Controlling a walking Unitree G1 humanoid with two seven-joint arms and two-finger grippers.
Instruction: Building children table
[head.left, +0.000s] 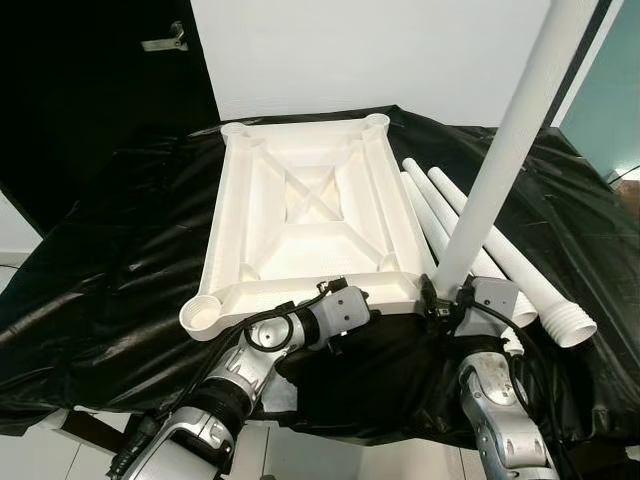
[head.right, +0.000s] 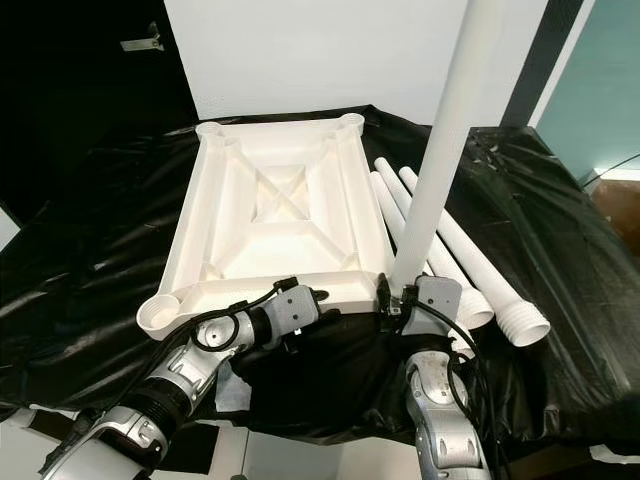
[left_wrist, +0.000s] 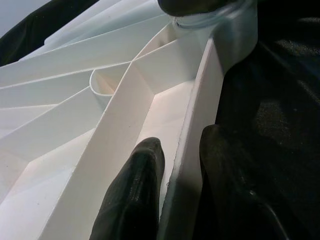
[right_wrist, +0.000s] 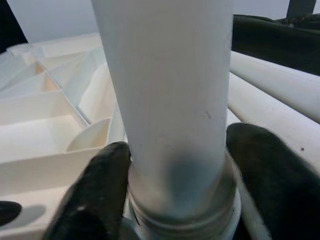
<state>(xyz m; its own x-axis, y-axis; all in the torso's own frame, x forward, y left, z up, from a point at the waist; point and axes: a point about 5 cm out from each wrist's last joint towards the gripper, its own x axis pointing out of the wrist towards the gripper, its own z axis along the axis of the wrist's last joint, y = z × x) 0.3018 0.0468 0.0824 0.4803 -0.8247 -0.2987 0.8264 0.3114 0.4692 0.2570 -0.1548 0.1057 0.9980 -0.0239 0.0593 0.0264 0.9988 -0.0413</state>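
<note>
Work surface is a table draped in crinkly black plastic sheeting (head.left: 120, 250), white wall behind, dark door w/ a metal handle (head.left: 166, 42) top left. No brand, label or writing readable anywhere afaict.

Going left to right: the upside-down white plastic ribbed tabletop (head.left: 305, 215) lies flat on the sheeting, round leg sockets at its corners, near-left socket (head.left: 205, 313) sitting open. The left gripper (left_wrist: 172, 185) is at the tabletop's near edge, roughly the middle, fingers closed down on the thin rim wall: one black finger (left_wrist: 135, 190) inside the rim, the other outside against the sheeting, so it's pinching that edge.

Next, at the near-right corner, the right gripper (right_wrist: 175, 185) has its two fingers clamped either side of a long white plastic tube leg (head.left: 510, 140), low down just above the threaded end. The leg stands nearly upright, tilting a bit to the right, its base at the corner socket.

Right of the tabletop, three more white tube legs (head.left: 500, 260) lie side by side on the sheeting, threaded ends toward the robot.
</note>
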